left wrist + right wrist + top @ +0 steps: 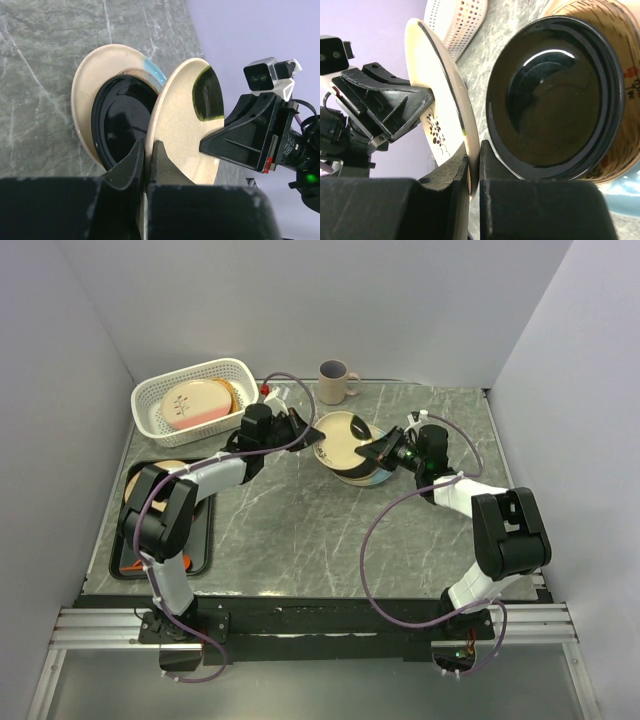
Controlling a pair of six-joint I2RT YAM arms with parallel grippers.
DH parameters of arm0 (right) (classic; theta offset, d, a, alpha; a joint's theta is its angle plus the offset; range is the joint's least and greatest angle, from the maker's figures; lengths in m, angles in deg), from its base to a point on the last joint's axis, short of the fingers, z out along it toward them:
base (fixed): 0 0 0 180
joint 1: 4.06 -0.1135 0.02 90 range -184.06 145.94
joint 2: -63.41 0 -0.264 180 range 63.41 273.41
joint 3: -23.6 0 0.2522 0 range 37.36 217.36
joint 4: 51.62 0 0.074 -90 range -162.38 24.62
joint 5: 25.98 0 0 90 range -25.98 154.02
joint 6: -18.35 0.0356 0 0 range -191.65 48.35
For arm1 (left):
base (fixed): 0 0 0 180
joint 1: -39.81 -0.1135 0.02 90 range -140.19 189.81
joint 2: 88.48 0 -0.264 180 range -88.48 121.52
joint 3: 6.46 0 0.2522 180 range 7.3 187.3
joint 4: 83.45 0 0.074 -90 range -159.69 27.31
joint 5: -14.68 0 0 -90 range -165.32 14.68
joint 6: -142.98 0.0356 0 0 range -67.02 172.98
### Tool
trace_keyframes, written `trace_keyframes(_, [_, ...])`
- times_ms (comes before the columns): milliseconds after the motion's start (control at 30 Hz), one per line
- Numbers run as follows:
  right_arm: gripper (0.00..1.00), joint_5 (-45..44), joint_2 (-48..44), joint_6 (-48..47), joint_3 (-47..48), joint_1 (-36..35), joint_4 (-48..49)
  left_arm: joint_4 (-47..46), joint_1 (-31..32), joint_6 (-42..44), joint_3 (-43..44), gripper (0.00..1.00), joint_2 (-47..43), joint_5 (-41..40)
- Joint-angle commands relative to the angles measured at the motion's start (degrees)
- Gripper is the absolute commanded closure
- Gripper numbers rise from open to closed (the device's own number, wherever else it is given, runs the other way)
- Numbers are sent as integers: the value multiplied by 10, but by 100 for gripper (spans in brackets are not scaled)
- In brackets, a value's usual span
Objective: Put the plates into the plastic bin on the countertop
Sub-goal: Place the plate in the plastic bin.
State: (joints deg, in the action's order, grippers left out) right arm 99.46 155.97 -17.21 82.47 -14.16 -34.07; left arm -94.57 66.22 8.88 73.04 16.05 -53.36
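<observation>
Left gripper (305, 430): you had its fingers pressed together on the near rim of the cream plate (340, 438); your left wrist view showed the pinch closely (148, 155), with the plate (180, 135) rising from between the pads.
Right gripper (375, 453): you had it pinching the opposite rim of the same plate; in your right wrist view the fingers (474, 160) met on the thin edge of the plate (445, 100).
Cream plate: it was held between your two arms, steeply tilted, over the middle of the countertop (300, 530). A dark green patch marked its upper face.
Stack under it: a glossy black plate (122, 117) lay on a wider cream one (92, 70), with a tan rim (155, 72) showing between them. Whether the held plate touched this stack, you could not tell from any view.
Plastic bin (150, 400): it stood at the back left corner of the countertop, well apart from the held plate, its perforated wall also visible from the right wrist (462, 20).
In the bin: the half-pink plate with the twig (195, 402) lay flat inside, with a tan edge showing at its right side.
Black tray (200, 530): it sat at the left edge, beneath your left arm, with a tan-orange plate (172, 467) on it, mostly hidden by the arm.
Mug (335, 380): it stood upright at the back edge, to the right of the bin.
</observation>
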Motion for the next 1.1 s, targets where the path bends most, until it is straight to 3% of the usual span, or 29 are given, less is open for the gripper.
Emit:
trace_keyframes(0, [100,10,-48,-4,12,-10,37,-13,7,20,-12,99,-22,9])
trace_keyframes(200, [100,17,-45,5,17,-15,45,-8,6,27,-34,99,-43,-7])
trace_keyframes(367, [85,12,-40,-2,30,-26,43,6,0,33,-41,99,-57,-15])
trace_keyframes(567, [50,-18,-41,-37,60,-58,2,12,-24,37,-74,99,-92,-17])
trace_keyframes(767, [6,-44,-47,-61,71,-77,-26,13,-48,38,-108,99,-122,-17])
trace_keyframes(800, [2,-52,-50,-67,72,-79,-42,14,-51,38,-110,99,-124,-17])
trace_keyframes(1067, [0,-105,-112,-128,58,-85,-124,-13,-60,20,-118,99,-125,4])
